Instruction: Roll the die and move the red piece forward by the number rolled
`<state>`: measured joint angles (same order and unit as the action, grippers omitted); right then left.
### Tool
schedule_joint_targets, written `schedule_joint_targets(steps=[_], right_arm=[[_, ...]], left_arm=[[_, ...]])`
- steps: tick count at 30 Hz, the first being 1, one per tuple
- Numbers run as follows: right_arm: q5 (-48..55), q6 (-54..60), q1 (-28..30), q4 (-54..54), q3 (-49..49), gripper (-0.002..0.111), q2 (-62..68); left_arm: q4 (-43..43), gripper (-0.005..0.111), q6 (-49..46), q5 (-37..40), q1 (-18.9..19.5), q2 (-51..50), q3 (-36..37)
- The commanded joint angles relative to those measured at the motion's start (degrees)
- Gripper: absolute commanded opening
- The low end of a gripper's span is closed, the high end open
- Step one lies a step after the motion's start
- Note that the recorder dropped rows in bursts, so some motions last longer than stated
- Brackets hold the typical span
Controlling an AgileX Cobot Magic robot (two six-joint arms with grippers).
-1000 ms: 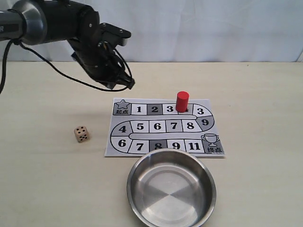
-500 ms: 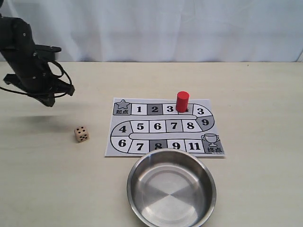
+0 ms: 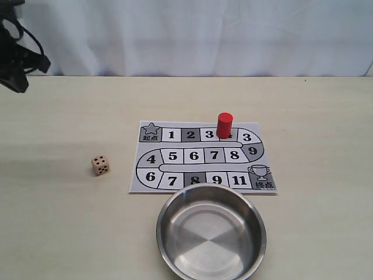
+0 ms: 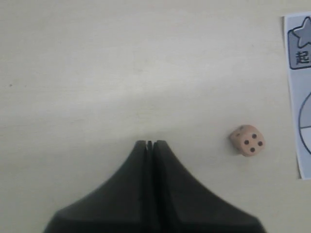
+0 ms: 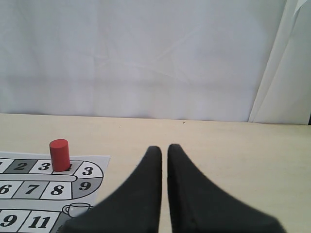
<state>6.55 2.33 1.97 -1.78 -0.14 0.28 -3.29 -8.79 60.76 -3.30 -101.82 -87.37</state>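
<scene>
Matte black hand (image 4: pixel 149 143) (tapered fingers (image 4: pixel 167 170))

Bowl (image 3: pixel 166 224) glossy metal; board (image 3: pixel 193 156) matt paper; die (image 3: pixel 100 165) pale wood.

The pale beige worktop (image 3: pixel 326 116) carried three things directly. A printed paper game board (image 3: pixel 175 156) with numbered squares lay flat near the middle. The die (image 3: pixel 100 165), a small beige cube with dark pips, sat apart from the board at its 9 o'clock. A round steel bowl (image 3: pixel 175 233) stood at the board's 6 o'clock, and its rim overlapped the sheet's edge.
</scene>
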Motion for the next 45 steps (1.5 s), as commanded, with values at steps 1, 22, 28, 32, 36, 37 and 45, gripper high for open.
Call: schedule_joint_targets(steps=[1, 22, 28, 32, 36, 37, 45], right_arm=[[0.4, -0.2, -0.1, -0.4, 0.1, 0.004, -0.3], [0.4, -0.2, -0.1, -0.4, 0.1, 0.004, -0.3], [0.4, -0.2, -0.1, -0.4, 0.1, 0.004, -0.3], [0.4, -0.2, -0.1, -0.4, 0.1, 0.004, -0.3], [0.4, -0.2, -0.1, -0.4, 0.1, 0.004, -0.3], [0.4, -0.2, -0.1, -0.4, 0.1, 0.004, -0.3], [0.4, -0.2, -0.1, -0.4, 0.1, 0.004, -0.3]], left_arm=[[-0.3, 0.000, -0.3, 4.9, 0.2, 10.2, 0.0], [-0.5, 0.000, 0.2, -0.5, 0.2, 69.6, 25.0], [0.2, 0.000, -0.2, -1.3, 0.2, 87.7, 29.7], [1.1, 0.000, 0.0, -2.0, 0.2, 97.5, 31.6], [1.0, 0.000, 0.1, -2.4, 0.2, 101.8, 33.4], [1.4, 0.000, 0.1, -1.7, 0.1, 101.8, 33.4], [0.9, 0.000, 4.7, -17.1, 0.0, 101.8, 42.2]])
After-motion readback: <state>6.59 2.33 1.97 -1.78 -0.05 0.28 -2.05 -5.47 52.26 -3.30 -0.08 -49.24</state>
